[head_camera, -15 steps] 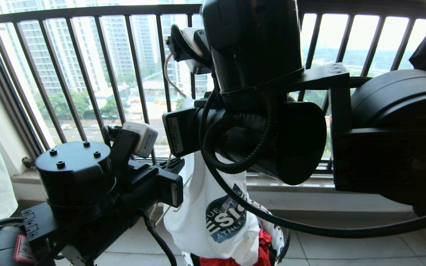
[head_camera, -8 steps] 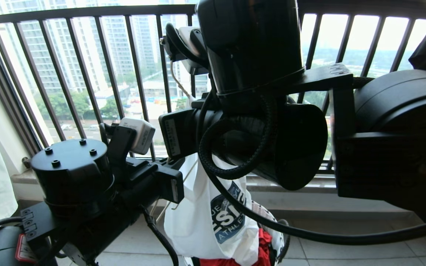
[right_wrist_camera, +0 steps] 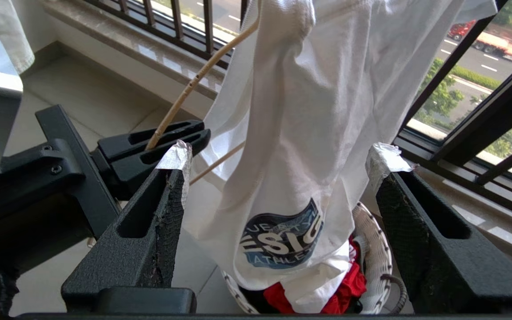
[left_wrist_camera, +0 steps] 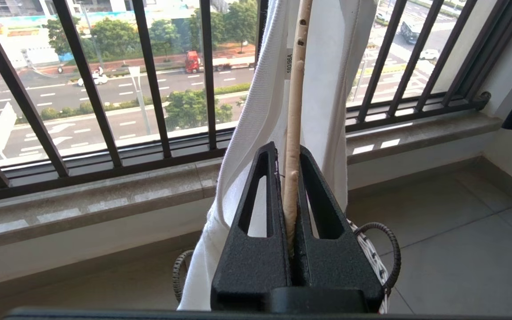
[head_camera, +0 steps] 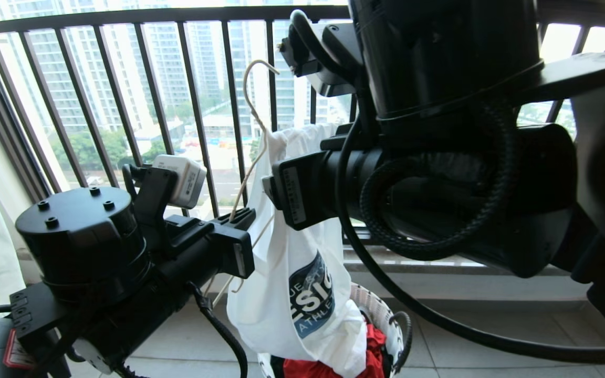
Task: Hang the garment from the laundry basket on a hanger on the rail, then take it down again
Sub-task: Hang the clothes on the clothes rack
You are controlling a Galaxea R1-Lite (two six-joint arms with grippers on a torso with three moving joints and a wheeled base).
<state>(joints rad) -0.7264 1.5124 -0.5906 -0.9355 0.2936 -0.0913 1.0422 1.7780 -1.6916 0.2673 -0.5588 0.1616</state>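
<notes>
1. Shirt (head_camera: pixel 292 294) hangs over the basket (head_camera: pixel 386 315), draped on the hanger (head_camera: pixel 252 105).
2. Left gripper (left_wrist_camera: pixel 290 195) is clamped on the hanger arm; right gripper (right_wrist_camera: pixel 278 164) stands wide apart, holding nothing.
3. Advice: keep the hanger level and pull the collar square before lifting.
4. Only the head view shows the hook; every view shows the balcony railing.

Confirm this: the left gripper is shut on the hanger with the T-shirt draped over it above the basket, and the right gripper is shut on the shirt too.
One part is wrong. The right gripper is open: the right wrist view shows its fingers spread either side of the T-shirt, gripping nothing. The rest holds: the left gripper is shut on the hanger, with the shirt over the basket.
</notes>
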